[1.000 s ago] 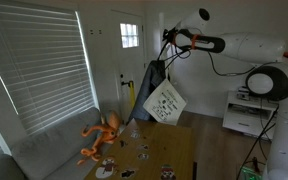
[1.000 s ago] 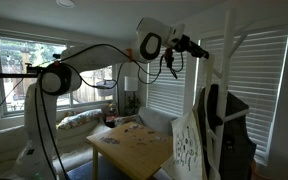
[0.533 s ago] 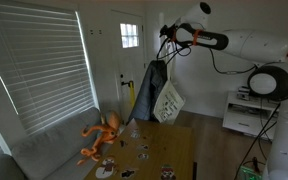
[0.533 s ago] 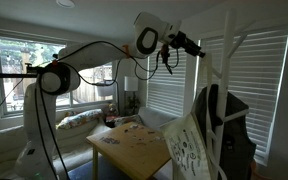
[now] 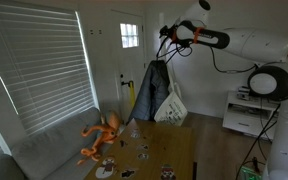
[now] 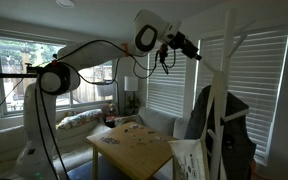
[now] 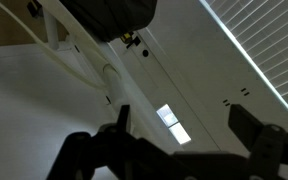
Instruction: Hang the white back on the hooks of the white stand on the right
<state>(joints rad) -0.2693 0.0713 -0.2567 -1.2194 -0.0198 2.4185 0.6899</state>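
Above the desk's (image 5: 174,150) far edge, arm: Panda arm (image 5: 244,45) raised high, reaching to the stand top.
Stand: white stand (image 6: 224,50) upright off the desk's end, with a dark jacket (image 5: 154,90) draped on it.
Bag: white bag (image 5: 172,108) hangs at the stand beside the jacket; hook contact not resolvable.
Gripper: gripper (image 7: 184,125) jaws spread wide, nothing between them, well above the bag.
Views: only the wrist view shows the jaw gap; the exterior views show more of the bag.

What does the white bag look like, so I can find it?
Find the tall white stand in front of the window blinds. A dark jacket hangs on it, and the white bag dangles right beside that jacket. It is the only pale, floppy thing hanging there.
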